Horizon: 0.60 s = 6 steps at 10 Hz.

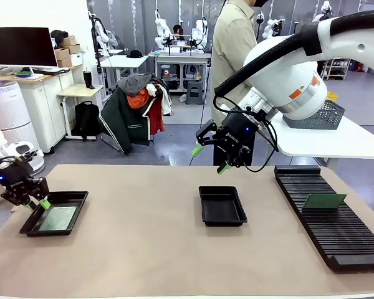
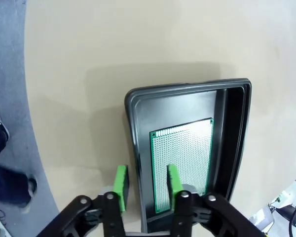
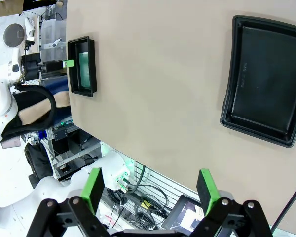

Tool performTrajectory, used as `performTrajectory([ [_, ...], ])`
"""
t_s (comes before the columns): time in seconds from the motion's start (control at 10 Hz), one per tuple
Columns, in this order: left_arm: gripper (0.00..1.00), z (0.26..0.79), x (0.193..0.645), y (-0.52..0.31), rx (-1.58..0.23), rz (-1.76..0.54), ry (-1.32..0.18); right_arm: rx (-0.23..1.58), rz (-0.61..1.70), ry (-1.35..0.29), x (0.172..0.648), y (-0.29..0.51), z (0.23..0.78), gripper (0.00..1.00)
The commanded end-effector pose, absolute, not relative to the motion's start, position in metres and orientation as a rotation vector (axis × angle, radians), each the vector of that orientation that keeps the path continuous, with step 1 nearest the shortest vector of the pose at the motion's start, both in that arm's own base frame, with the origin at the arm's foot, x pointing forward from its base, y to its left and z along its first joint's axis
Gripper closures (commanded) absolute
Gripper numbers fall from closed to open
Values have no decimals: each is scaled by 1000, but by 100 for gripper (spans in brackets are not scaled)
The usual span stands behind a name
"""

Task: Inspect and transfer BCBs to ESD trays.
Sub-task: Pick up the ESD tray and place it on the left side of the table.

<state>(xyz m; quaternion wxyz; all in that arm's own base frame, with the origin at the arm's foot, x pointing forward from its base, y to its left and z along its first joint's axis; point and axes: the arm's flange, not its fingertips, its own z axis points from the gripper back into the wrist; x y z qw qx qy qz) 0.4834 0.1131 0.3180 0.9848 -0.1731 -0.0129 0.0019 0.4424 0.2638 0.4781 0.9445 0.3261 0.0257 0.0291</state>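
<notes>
The BCB (image 2: 182, 155) lay flat in the left tray (image 2: 234, 133), with one end beneath your left jaws. Those jaws stood apart, straddling the tray's wall. One pad (image 2: 172, 181) was over the board and the other was outside, over the surface (image 2: 138, 44); neither gripped it. Your right jaws hung wide apart above the middle tray (image 1: 222, 205). Another BCB (image 1: 324, 200) stood in the rack (image 1: 343, 243) at the right.
</notes>
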Motion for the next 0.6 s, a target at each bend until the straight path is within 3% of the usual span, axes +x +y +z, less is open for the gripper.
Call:
performTrajectory([
  [0.0,35,343,476,106,-292,27,-5,646,45,57,445,266,479,0],
  [0.4,0,409,460,81,-153,26,13,646,45,57,445,266,479,0],
  [0.5,0,423,455,74,-118,28,12,646,45,57,445,266,479,0],
])
